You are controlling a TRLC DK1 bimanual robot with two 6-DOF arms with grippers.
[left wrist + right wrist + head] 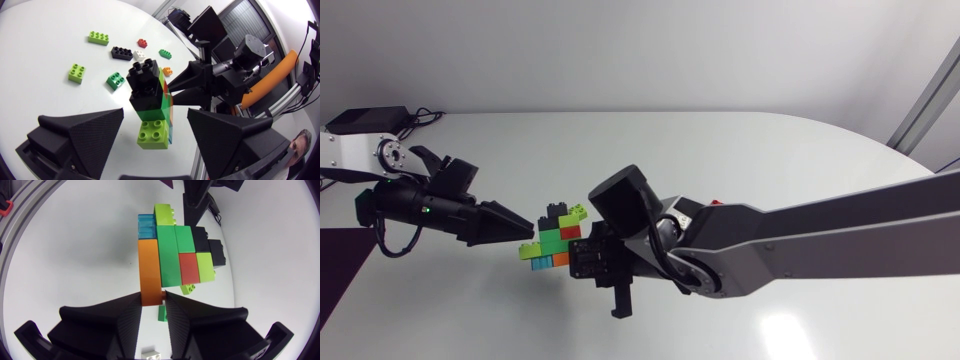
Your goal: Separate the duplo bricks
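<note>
A stack of joined duplo bricks (556, 238) hangs above the white table. It has black bricks (144, 82), green ones (170, 255), lime ones (152, 134), a red one (188, 267), a blue one (146, 226) and a long orange one (148, 270). My right gripper (584, 256) (164, 296) is shut on the end of the orange brick. My left gripper (528, 229) (155, 117) is open, its fingers (85, 135) on either side of the stack's lime end with gaps to both. The right gripper (192, 90) shows behind the stack in the left wrist view.
Loose bricks lie on the table beyond the stack: lime ones (98, 38) (76, 73), a black one (122, 53), red (142, 43), white (140, 55), green ones (165, 53) (115, 80) and a small orange one (168, 71). A black box (365, 119) with cables sits at the far left corner.
</note>
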